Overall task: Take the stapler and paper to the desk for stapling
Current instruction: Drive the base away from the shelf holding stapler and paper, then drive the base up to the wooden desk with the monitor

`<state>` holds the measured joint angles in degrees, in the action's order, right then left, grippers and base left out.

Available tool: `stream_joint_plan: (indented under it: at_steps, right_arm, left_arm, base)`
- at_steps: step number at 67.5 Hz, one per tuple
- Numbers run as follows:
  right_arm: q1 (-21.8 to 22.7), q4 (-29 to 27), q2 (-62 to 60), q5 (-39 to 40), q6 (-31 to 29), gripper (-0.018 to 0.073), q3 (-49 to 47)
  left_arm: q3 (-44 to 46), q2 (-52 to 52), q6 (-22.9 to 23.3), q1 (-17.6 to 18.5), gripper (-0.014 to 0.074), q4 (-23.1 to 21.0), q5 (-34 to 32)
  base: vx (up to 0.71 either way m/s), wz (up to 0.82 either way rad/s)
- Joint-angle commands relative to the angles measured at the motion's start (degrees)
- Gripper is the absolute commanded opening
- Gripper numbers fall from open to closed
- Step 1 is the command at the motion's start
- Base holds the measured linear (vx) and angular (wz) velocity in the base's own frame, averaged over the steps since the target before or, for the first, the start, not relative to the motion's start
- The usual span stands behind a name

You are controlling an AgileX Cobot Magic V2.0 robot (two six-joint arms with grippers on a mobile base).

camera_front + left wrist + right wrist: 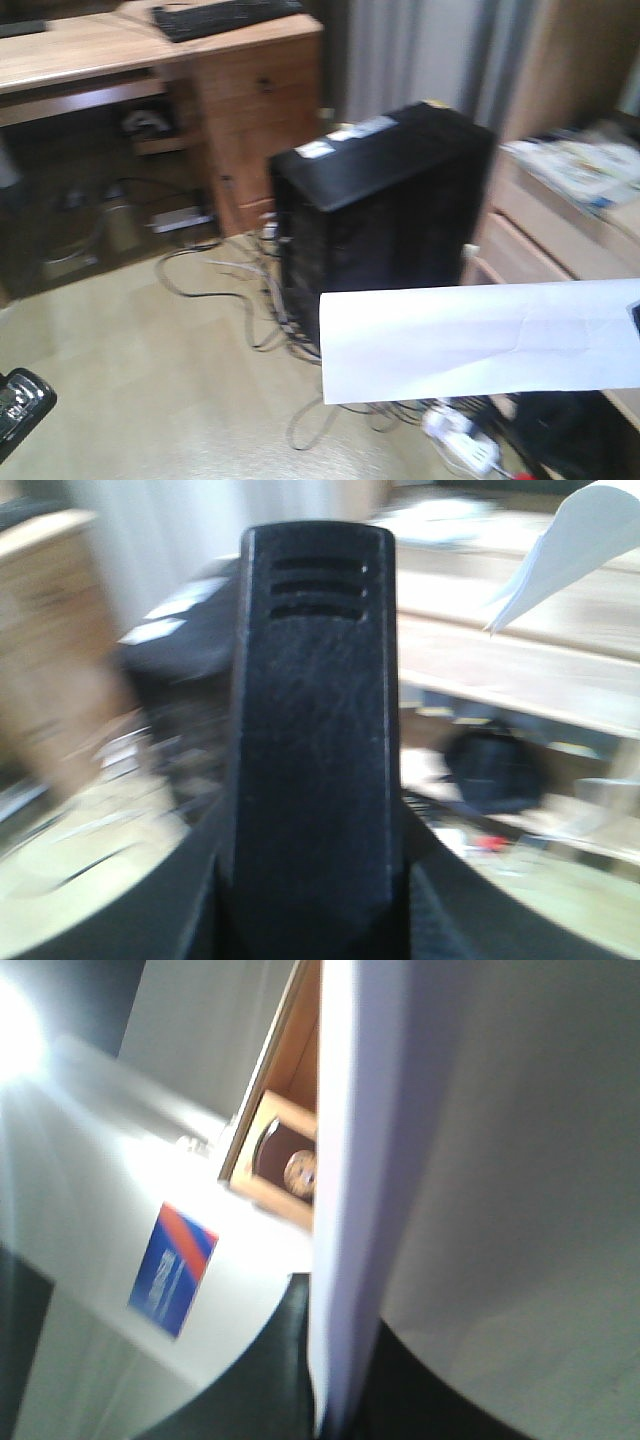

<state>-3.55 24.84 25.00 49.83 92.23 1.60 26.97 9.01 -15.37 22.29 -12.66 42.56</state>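
Carrying stapler [312, 740] and paper [480, 340] in the air.
Our left jaws are clamped on the stapler, which juts out between them; our right jaws pinch the paper's edge; the table [70, 50] stands well beyond both.

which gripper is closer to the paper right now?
Right. The paper stands edge-on, clamped in the right gripper. The left gripper holds the stapler, apart from the paper, which shows only as a corner at its view's upper right.
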Motion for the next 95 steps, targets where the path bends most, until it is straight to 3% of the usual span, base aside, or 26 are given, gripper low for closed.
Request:
stream_joint_plan:
  at_steps: [1,39,95]
  right_arm:
    - [0.01,-0.95,0.41,3.62,-0.74,-0.0008,-1.09]
    - [0.01,-0.95,0.41,3.62,-0.74,-0.0008,-1.09]
    - [0.01,-0.95,0.41,3.62,-0.74,-0.0008,-1.09]
  left_arm:
    - [1.77,0.8,0.24,0.3,-0.0007,-1.15,-6.92]
    - [1.77,0.8,0.24,0.3,-0.0007,-1.2,-6.91]
    - [1.77,0.8,0.24,0.3,-0.0007,-1.2,-6.91]
  base:
    - [0.15,0.74]
    - [0.14,0.58]
    - [0.19,0.12]
